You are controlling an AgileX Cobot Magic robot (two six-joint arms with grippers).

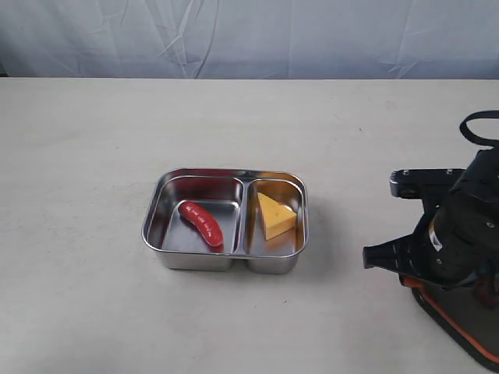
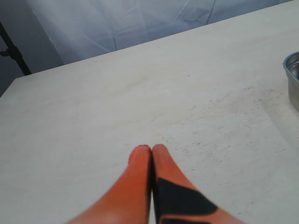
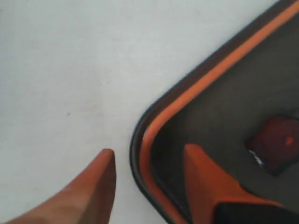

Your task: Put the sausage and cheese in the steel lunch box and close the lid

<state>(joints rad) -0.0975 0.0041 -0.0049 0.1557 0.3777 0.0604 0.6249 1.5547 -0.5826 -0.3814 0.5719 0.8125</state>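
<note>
The steel lunch box [image 1: 187, 261] sits open at mid-table. The red sausage [image 1: 201, 224] lies in its left compartment and the yellow cheese [image 1: 277, 216] wedge in its right one. The dark lid [image 1: 456, 327] lies on the table at the near right, orange seal up, mostly under my right arm [image 1: 452, 234]. In the right wrist view my right gripper [image 3: 148, 150] is open and straddles a rounded corner of the lid [image 3: 224, 107], one finger outside the rim and one over the inside, near the dark red valve [image 3: 275, 142]. My left gripper [image 2: 152, 147] is shut and holds nothing, above bare table.
A pale wrinkled cloth backdrop [image 1: 249, 35] hangs behind the table's far edge. A corner of the lunch box [image 2: 293, 79] shows at the edge of the left wrist view. A dark stand leg [image 2: 14, 51] rises beyond the table.
</note>
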